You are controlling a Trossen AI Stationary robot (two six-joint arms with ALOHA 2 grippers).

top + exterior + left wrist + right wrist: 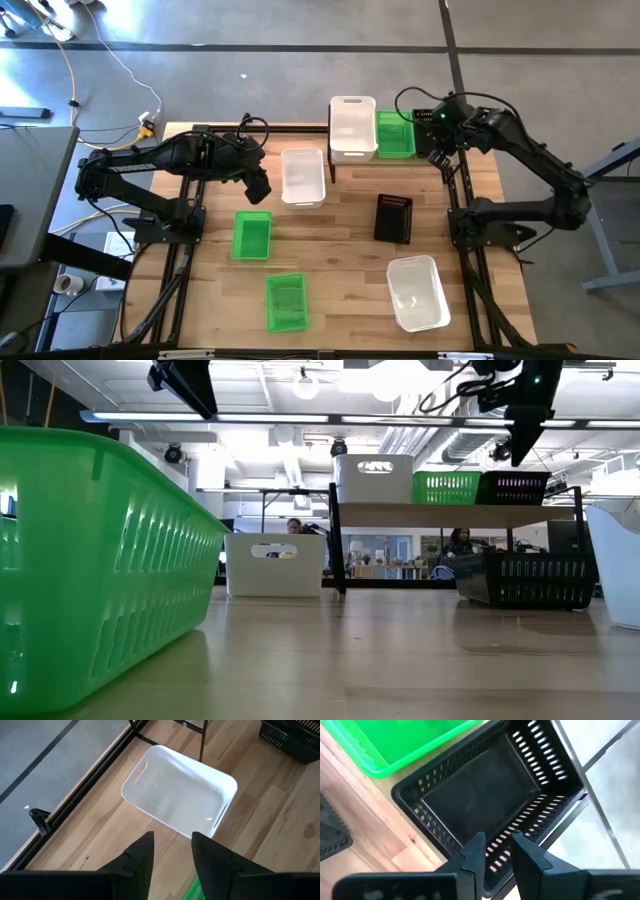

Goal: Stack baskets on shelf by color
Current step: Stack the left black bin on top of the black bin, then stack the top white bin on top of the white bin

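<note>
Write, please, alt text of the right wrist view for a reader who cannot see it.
The right claw hangs with its two dark fingers a little apart and empty, just above the near wall of an empty black mesh basket. A green basket stands against the black one's far side, and light wood shows beside them.

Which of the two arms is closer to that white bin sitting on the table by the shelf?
The left. Its gripper hangs just beside the white bin; the right gripper is over the shelf's far end.
</note>
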